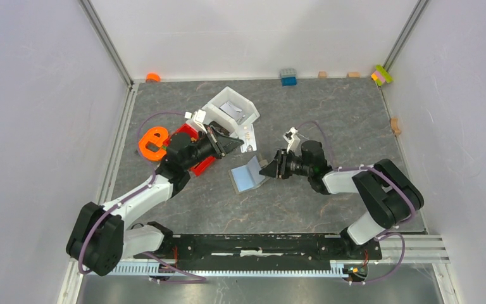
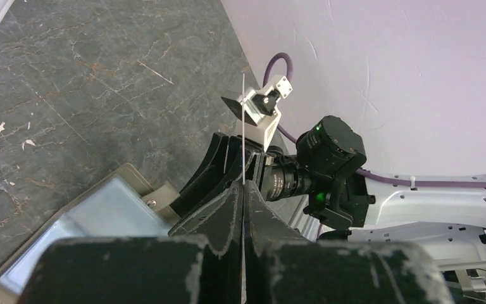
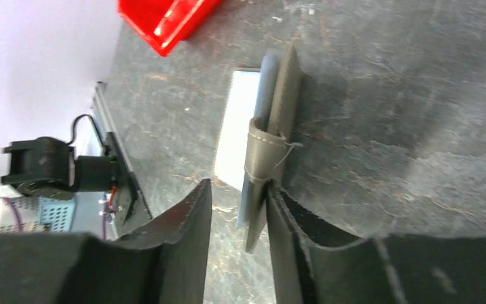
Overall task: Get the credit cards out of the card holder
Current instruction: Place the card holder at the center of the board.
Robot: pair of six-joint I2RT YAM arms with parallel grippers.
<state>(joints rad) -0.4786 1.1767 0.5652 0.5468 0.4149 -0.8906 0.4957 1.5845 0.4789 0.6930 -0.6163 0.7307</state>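
Mid-table, just left of the right gripper (image 1: 272,166), the holder (image 3: 286,88) is laid half open with a pale card (image 1: 245,178) seen in it. Its raised flap is set edge-on between the part-open jaws, long axis pointing away from them; nothing is pinched. The right arm is reached low and leftward. Further back, the left gripper (image 2: 243,190) is clamped tight on a second card (image 2: 243,126), beside the white bin (image 1: 231,104).

1 card holder (image 1: 248,174) at centre, 3 credit cards (image 1: 248,137) seen, 1 white bin (image 1: 218,101) at 12 o'clock, 1 red bin (image 1: 202,166) at 10, 2 orange pieces (image 1: 153,142) at 10–11, 5 small blocks (image 1: 288,77) from 12 to 2 o'clock.
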